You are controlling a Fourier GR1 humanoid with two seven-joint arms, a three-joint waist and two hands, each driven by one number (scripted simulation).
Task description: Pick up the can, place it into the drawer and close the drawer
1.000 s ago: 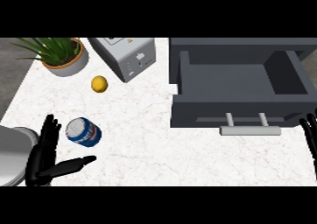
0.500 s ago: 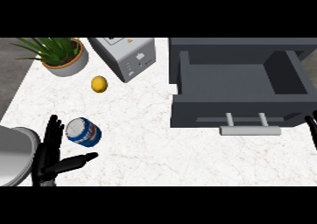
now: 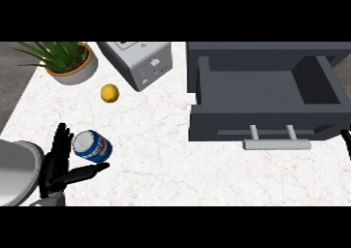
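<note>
Counter [image 3: 171, 164]: can [image 3: 92, 147] upright, axis vert., nr left hand [image 3: 54, 168].

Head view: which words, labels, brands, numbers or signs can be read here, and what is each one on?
No text can be read.
Can: blue, white and red label, lettering too blurred to read.
Grey appliance: small dark marks on its side and a yellow mark on top, too small to read.
Drawer: no markings visible.

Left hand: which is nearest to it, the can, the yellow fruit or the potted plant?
The blue can, beside the left hand; the yellow fruit and potted plant lie farther off.
</note>
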